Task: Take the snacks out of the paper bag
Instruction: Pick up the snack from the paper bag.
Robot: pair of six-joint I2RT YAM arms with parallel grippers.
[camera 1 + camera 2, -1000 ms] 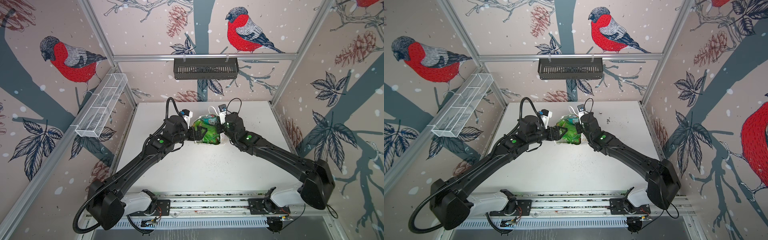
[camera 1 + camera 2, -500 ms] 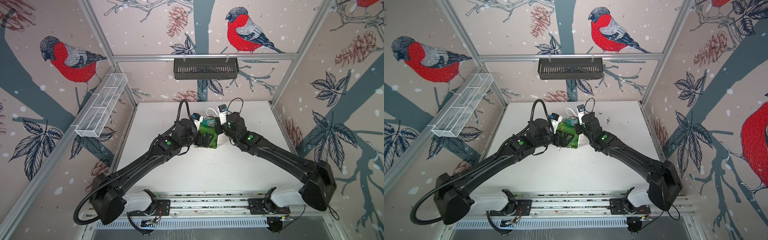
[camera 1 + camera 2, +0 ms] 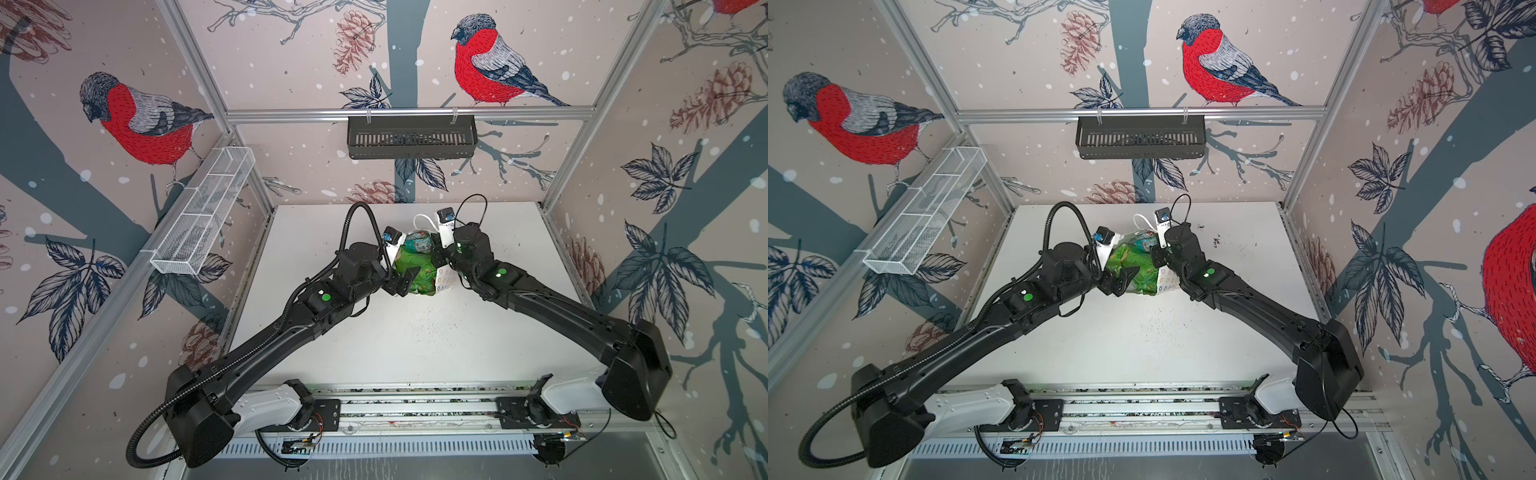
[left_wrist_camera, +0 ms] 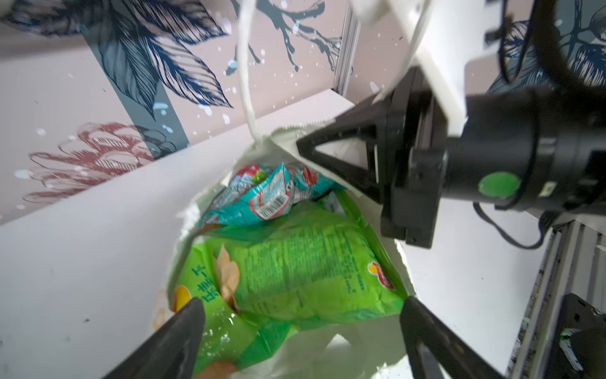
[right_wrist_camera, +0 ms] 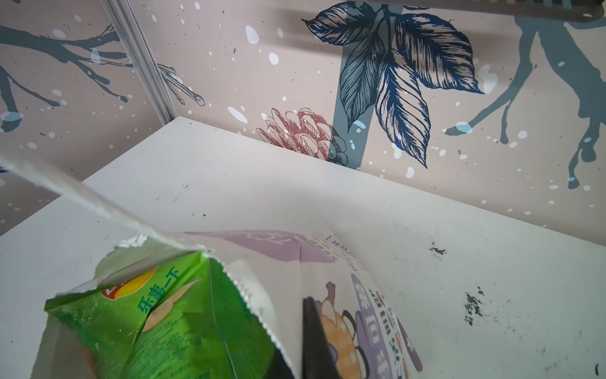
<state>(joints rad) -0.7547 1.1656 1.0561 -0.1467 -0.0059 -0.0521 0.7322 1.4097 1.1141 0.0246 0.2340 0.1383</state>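
Observation:
The white paper bag [image 3: 447, 283] [image 3: 1169, 281] stands near the back middle of the table with its mouth spread. Snacks fill it: bright green packets [image 3: 415, 266] [image 3: 1136, 266] [image 4: 301, 272] [image 5: 170, 325] and behind them a teal packet [image 3: 417, 243] [image 4: 259, 197]. My left gripper [image 3: 405, 280] [image 4: 301, 306] is open at the bag's mouth, its fingers straddling the top green packet without closing on it. My right gripper [image 3: 438, 257] [image 5: 295, 344] is shut on the bag's rim [image 5: 249, 295], holding that side up. A white cord handle [image 4: 244, 82] rises from the rim.
A black slotted basket [image 3: 411, 137] hangs on the back wall. A white mesh basket [image 3: 203, 212] hangs on the left wall. The arms' base rail [image 3: 415, 407] runs along the front edge. Dark specks [image 5: 472, 305] mark the table right of the bag.
My left arm has turned its open gripper, keeping it at the bag's mouth over the green packets. My right gripper has kept its hold on the rim.

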